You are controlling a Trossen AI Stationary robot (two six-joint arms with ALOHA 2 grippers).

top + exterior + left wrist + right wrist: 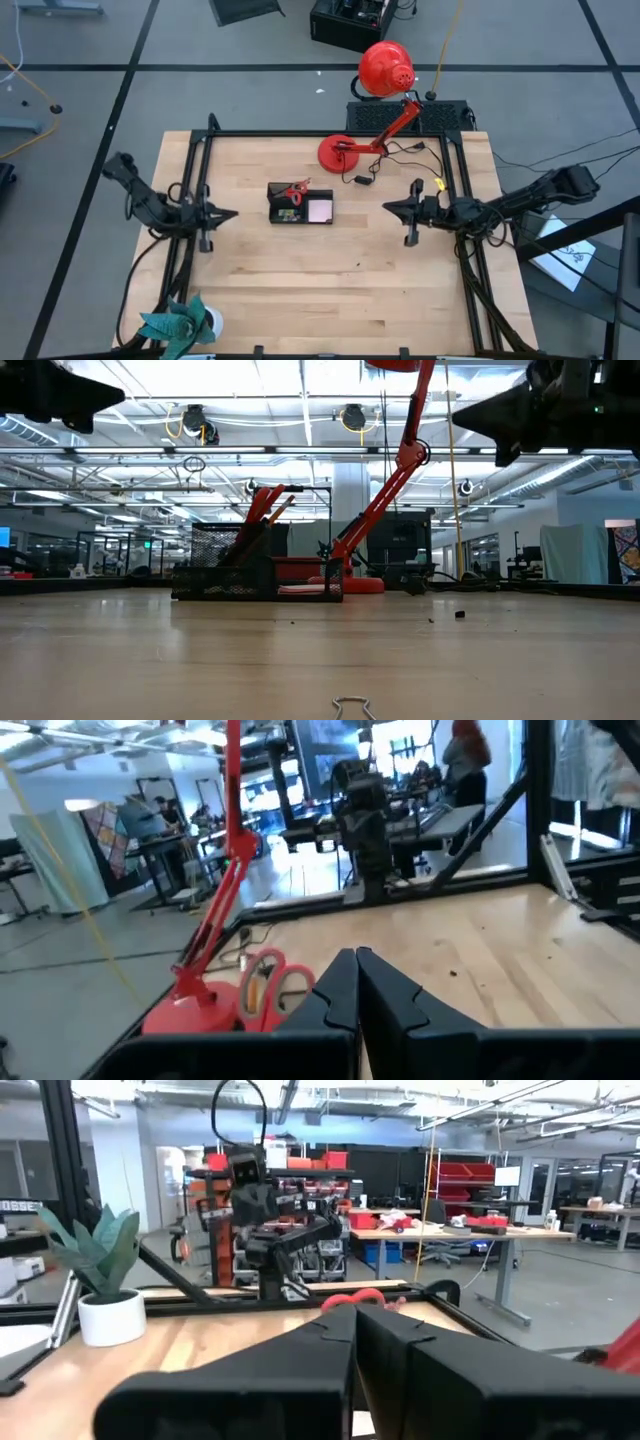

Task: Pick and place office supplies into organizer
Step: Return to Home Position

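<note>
Low view first: a small wire clip (352,707) lies on the wooden counter (150,660) right in front of the lens, with a few dark specks (460,614) scattered farther in. From above, a teal plant (178,322) in a white pot sits at the counter's near left corner.

At mid-depth both arms hang above the counter and point inward at each other. The left tool (232,213) is over the left side and the right tool (388,207) over the right side. Each has its two fingers pressed together at the tip and grips nothing, and each wrist view shows the fingers meeting along a thin seam.

Between them, well apart from both and somewhat nearer the left one, the black mesh organizer (275,203) rests flat on the counter. The red-handled scissors (295,190) are inside it along its far side, and the low view shows their handles up and leaning above the rim. The pink notepad (320,210) lies in the near right compartment. The small coloured bits beside it are too tiny to identify.

Behind the organizer stands the round red lamp base (338,152). Its jointed arm rises to the lamp head (385,68), which reaches past the counter's far edge.
</note>
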